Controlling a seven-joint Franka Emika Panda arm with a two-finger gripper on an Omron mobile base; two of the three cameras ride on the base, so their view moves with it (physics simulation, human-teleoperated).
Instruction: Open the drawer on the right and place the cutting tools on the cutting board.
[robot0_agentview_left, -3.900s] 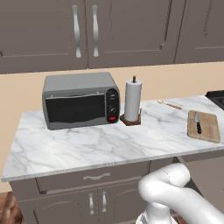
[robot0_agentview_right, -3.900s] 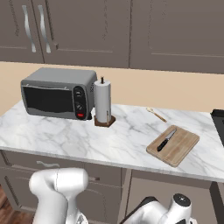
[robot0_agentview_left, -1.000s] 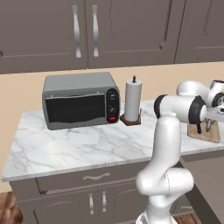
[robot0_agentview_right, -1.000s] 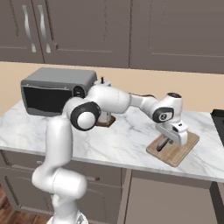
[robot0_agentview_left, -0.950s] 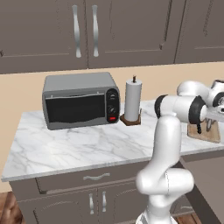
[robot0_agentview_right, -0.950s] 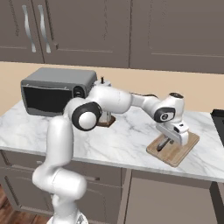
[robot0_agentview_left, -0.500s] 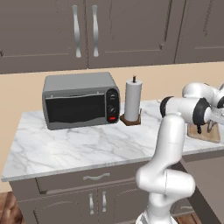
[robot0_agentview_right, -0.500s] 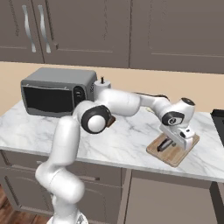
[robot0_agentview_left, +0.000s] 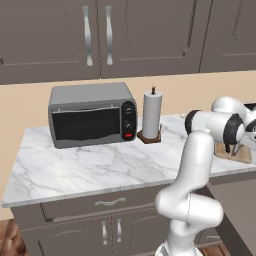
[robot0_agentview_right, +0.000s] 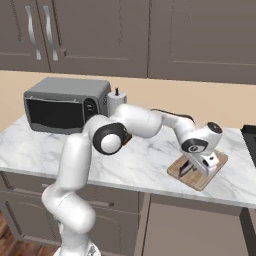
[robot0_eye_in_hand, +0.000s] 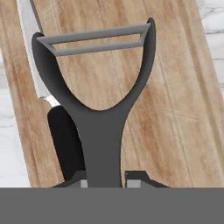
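A: Fingers (robot0_eye_in_hand: 105, 181) checked from hand view? Two dark tips low in frame, clamped on stem of dark forked tool (robot0_eye_in_hand: 98, 109).
B: Confirmed. Stem pinched between tips; fork arms spread upward, two thin grey bars bridging across top.
A: Under the tool?
B: Cutting board (robot0_eye_in_hand: 175, 100), light-brown, grain visible. Whether tool touching board or just above: cannot tell.
A: Knife (robot0_eye_in_hand: 48, 96)?
B: Lying on cutting board, just beside forked tool. Black handle near the fingers, silvery blade pointing away, partly behind one fork arm.
A: Wider check, right base view.
B: Fingers (robot0_agentview_right: 192, 167) down over cutting board (robot0_agentview_right: 207, 180), at its near-left part. Board flat on marble desk (robot0_agentview_right: 150, 165), toward the right end. Dark slim shape on board under the hand; too small to separate knife from forked tool.
A: Left base view?
B: Cutting board (robot0_agentview_left: 242, 157) partly hidden behind wrist; fingers not distinguishable. Left of cutting board: paper towel roll (robot0_agentview_left: 152, 116) upright on brown base, then toaster oven (robot0_agentview_left: 92, 120) further left, both on desk (robot0_agentview_left: 100, 165).
A: Drawer?
B: Narrow one not identifiable. Wider drawer front with curved pull (robot0_agentview_left: 110, 202) shut, below desk edge, under toaster oven.
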